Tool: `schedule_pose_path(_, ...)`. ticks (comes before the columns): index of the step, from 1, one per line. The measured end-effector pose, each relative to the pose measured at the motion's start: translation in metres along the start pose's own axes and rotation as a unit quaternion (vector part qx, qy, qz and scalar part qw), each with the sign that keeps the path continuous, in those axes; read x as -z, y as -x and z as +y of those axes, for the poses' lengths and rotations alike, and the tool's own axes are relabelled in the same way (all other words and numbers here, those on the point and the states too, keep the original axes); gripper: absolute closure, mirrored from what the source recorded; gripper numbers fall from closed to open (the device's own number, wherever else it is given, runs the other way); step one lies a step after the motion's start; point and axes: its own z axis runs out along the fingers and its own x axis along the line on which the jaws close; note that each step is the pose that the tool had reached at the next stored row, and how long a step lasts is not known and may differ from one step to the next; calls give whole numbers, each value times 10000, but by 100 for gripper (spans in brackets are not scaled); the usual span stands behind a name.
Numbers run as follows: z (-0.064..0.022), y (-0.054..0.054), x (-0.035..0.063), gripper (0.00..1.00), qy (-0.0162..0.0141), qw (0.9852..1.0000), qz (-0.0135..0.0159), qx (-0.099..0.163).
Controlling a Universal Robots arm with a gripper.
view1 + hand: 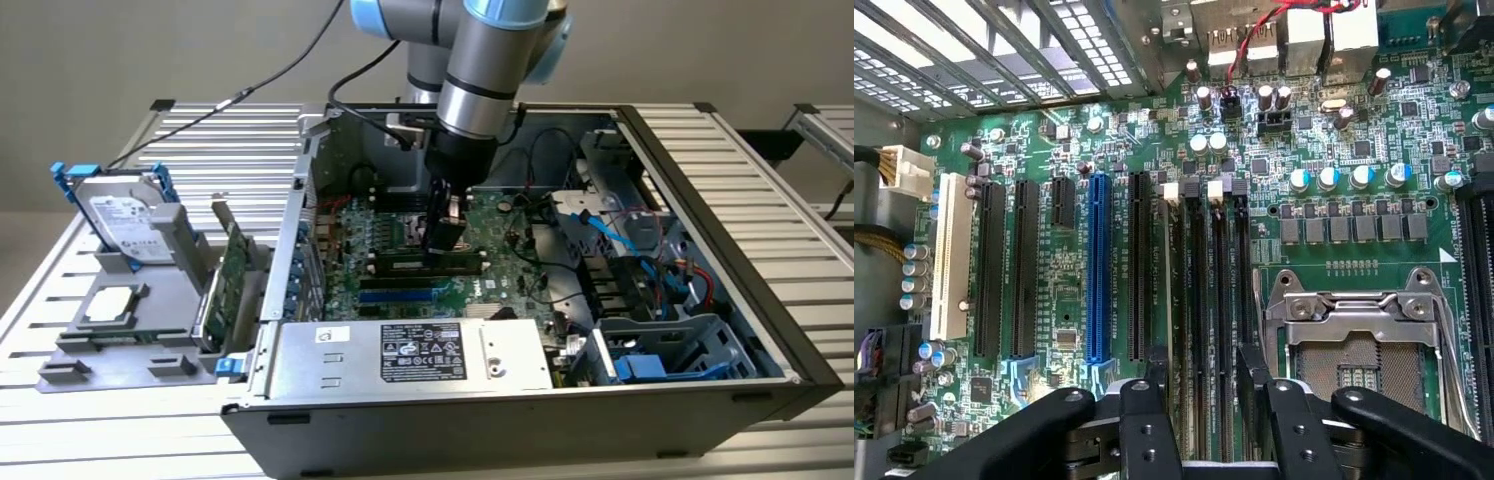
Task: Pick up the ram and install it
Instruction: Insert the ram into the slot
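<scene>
My gripper [1209, 410], jaws spread wide and empty, straddles the ram [427, 264] standing in its motherboard slot, twelve o'clock of the power supply [414, 352]; install step, seating unconfirmed, needing straight-down pressure.

— How is the arm [470, 70] posed?

— It comes down from above, its grey-and-blue wrist joints stacked nearly upright, with a black cable trailing off behind the upper joint. Below the silver sleeve sits the black gripper [443, 238], pointing down at a slight slant.

— And the gripper itself?

— In the wrist view the gripper [1209, 420] has its two black fingers [1146, 430] spread apart with an open gap between them, the linkage bars splayed out to either side. Nothing is clamped between the pads.

— Any tilt?

— A slight one; it hangs a little off vertical.
</scene>
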Motion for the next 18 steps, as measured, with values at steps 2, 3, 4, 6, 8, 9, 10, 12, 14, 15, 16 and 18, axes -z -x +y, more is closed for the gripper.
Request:
schedule_pose_path(2,3,-3,17,60,6,10000,30,-4)
schedule_pose_path(3,5,-6,27,60,9,10000,45,-7)
schedule_pose_path(4,7,-8,37,60,12,10000,64,-11)
schedule_pose_path(6,10,-10,48,60,13,9999,121,-23)
schedule_pose_path(8,13,-13,61,60,13,9998,196,-38)
schedule_pose_path(9,14,-15,70,60,12,9997,225,-44)
schedule_pose_path(10,17,-19,85,60,12,9997,251,-49)
schedule_pose_path(12,23,-25,116,60,11,9996,290,-57)
schedule_pose_path(14,31,-33,153,60,12,9995,319,-63)
schedule_pose_path(15,36,-37,175,60,13,9994,330,-65)
schedule_pose_path(16,41,-43,199,60,15,9994,341,-67)
schedule_pose_path(18,50,-52,244,60,19,9993,359,-70)
